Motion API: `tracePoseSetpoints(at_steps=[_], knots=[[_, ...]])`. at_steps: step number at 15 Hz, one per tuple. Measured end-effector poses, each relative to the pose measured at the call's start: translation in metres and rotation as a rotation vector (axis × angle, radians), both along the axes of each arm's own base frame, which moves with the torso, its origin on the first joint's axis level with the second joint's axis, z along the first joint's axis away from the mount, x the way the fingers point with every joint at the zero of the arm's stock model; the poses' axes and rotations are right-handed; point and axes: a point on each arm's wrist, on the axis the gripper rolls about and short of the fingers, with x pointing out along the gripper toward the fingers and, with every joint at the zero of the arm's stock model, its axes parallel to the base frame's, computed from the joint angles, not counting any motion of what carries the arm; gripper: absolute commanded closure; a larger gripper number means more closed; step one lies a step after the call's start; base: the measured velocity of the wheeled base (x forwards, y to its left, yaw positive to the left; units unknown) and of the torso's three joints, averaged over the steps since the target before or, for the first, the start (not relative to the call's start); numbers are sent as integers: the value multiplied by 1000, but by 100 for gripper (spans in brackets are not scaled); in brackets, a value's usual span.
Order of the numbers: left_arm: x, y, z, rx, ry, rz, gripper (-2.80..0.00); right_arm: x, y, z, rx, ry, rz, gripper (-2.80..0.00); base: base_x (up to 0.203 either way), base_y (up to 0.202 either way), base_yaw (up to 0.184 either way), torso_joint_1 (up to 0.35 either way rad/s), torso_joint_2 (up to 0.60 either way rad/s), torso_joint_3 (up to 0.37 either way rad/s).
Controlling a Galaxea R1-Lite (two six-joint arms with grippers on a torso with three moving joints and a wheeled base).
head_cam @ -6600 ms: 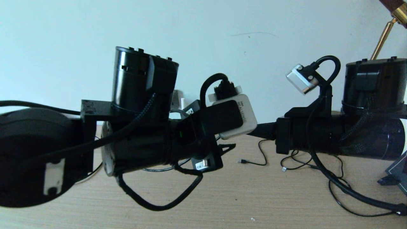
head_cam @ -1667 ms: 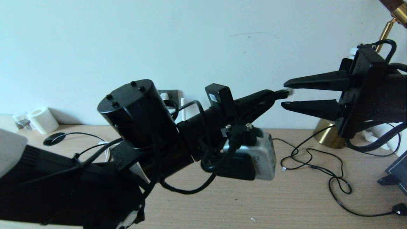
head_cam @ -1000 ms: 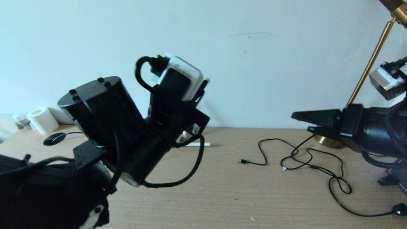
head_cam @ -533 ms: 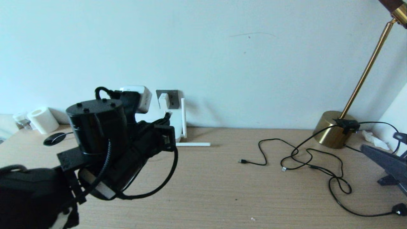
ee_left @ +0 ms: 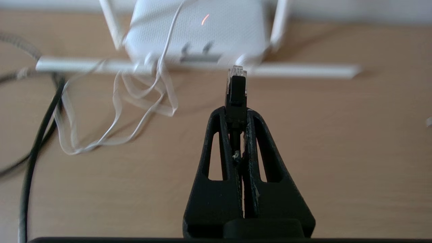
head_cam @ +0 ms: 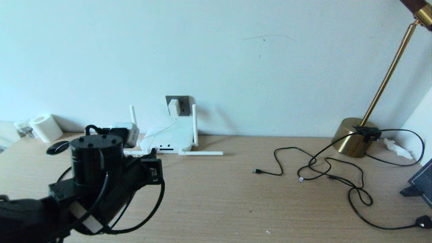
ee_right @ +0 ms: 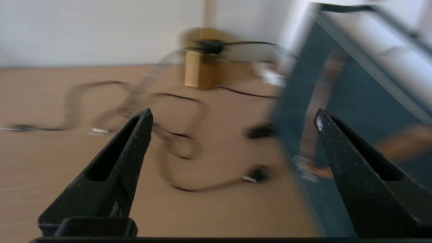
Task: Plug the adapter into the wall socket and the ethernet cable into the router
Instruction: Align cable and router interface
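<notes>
A: Head view, left side: left gripper [head_cam: 153, 157] low over the wooden desk [head_cam: 216, 202], pointed at the router [head_cam: 168, 140]. Finger state?

B: Left wrist view: clenched on the ethernet cable [ee_left: 235, 91], clear-tipped plug protruding past the fingertips [ee_left: 219, 116]. Plug near the router's [ee_left: 199, 30] port edge, not yet inserted.

A: Router position?

B: Flat on the desk against the wall, two antennas upright, two lying along the desk. Small orange light visible on top in the left wrist view.

A: Adapter?

B: Adapter [head_cam: 174, 107] seated in the wall socket [head_cam: 179, 105] directly above the router. Thin white cord [ee_left: 141, 101] looped loosely on the desk in front of the router.

A: Further right?

B: Thin black cables [head_cam: 324, 168] tangled on the desk, brass lamp base [head_cam: 351, 136] behind them.

A: Right gripper?

B: Outside the head view. Right wrist view: right gripper [ee_right: 233, 121] spread wide, holding nothing, above the desk near the lamp base [ee_right: 200, 72].
</notes>
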Motion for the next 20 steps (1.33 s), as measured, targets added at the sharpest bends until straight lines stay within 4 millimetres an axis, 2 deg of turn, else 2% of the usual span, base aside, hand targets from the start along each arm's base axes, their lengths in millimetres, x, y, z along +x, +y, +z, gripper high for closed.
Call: tracePoseSetpoints(at_steps=[2,5,7,10,12,15,17,20], knots=[[5,9,-14,16,48,20,0,-8,1,-24,-72,41,23,-280,0,0,0,0,0,0],[13,10,-35,29,113,49,0,-14,4,-84,-94,175,154,-280,0,0,0,0,0,0],[19,8,-43,-3,110,72,0,-18,6,-110,-90,228,229,-280,0,0,0,0,0,0],[26,4,-57,7,109,93,0,-20,4,-116,-197,229,190,-280,0,0,0,0,0,0],[30,3,-67,-2,104,90,0,-22,6,-118,-219,215,258,-280,0,0,0,0,0,0],[35,2,-81,-5,132,24,0,-25,9,-124,-92,208,384,-280,0,0,0,0,0,0],[38,2,-84,4,142,22,0,-28,9,-127,-10,226,387,-280,0,0,0,0,0,0],[31,3,-90,62,169,1,0,-28,9,-127,-1,227,390,-280,0,0,0,0,0,0]])
